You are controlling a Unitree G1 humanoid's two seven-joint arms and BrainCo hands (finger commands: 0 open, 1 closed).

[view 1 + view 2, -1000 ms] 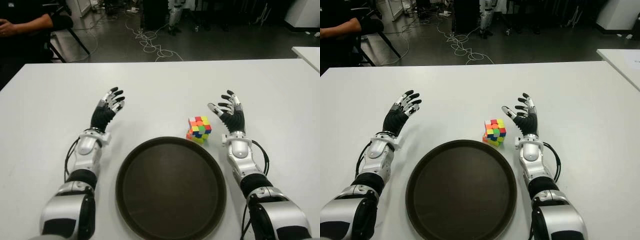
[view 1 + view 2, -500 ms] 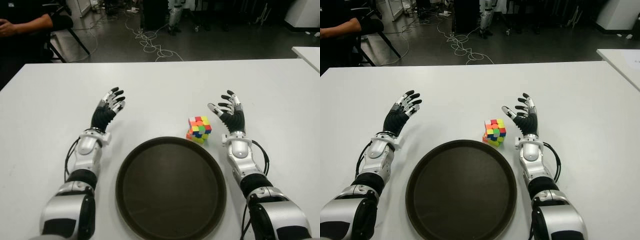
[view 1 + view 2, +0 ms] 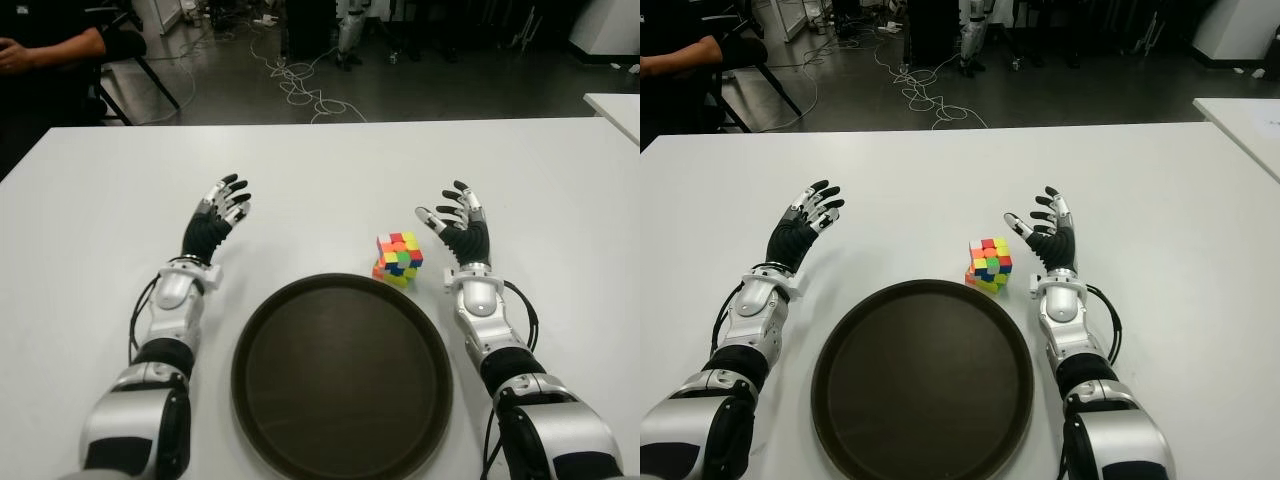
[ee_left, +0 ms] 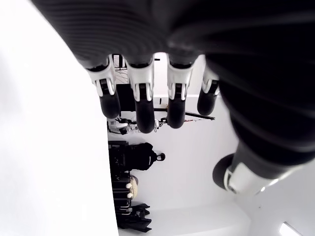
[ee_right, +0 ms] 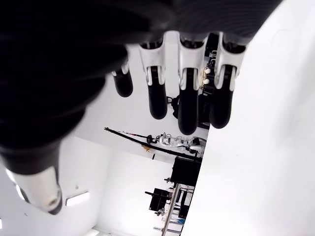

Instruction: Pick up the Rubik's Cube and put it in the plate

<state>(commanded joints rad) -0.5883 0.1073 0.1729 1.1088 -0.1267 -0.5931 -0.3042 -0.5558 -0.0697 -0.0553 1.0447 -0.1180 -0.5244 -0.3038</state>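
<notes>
Both hands' fingers point(image 3: 455, 206) spread, empty

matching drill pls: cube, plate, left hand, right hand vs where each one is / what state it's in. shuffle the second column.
1. Rubik's Cube
2. plate
3. left hand
4. right hand

A. open, just to the cube's right
B. dark, round, holds nothing, nearest the robot
C. on the white table just beyond the plate's far rim, untouched
D. open, far to the cube's left

Pairs: 1-C, 2-B, 3-D, 4-A
</notes>
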